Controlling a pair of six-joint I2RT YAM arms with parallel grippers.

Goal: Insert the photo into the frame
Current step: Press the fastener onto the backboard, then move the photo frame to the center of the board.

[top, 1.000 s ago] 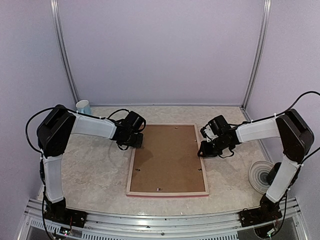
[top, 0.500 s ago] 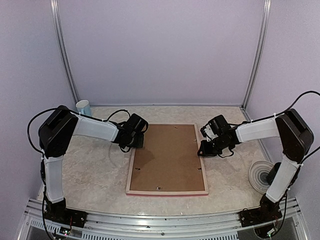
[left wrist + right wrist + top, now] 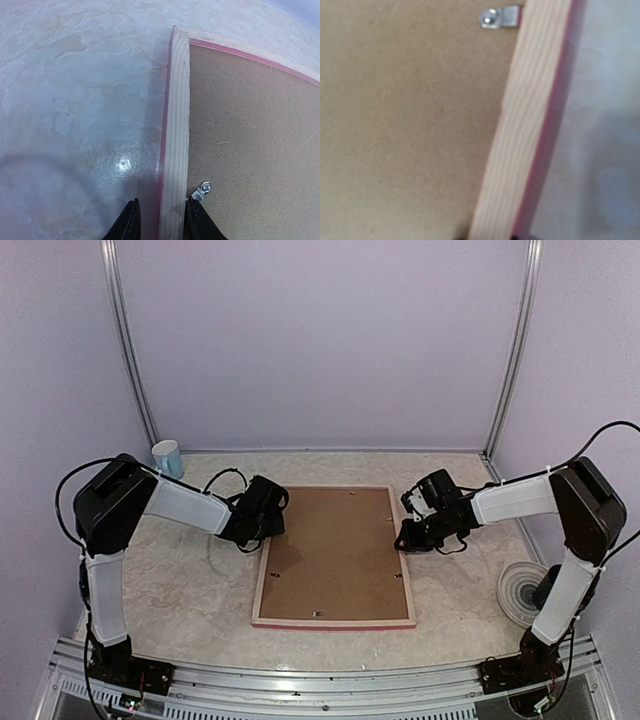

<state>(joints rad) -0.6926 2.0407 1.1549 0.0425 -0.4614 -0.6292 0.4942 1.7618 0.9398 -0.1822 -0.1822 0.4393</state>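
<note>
The released left pincer (image 3: 162, 221) is straddling a rail of the frame (image 3: 176, 125), with bare table (image 3: 75, 100) lying alongside. On the right pincer (image 3: 490, 237) the tips are lying cut off; its grip cannot be told.

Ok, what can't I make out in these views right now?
- Photo: in no view; the backing board covers the frame opening.
- Right gripper grip on the frame: right wrist view is blurred, with fingertips cut off by the bottom edge; the wrist hides them from the top.
- Round object, near right: too small in the top view.
</note>
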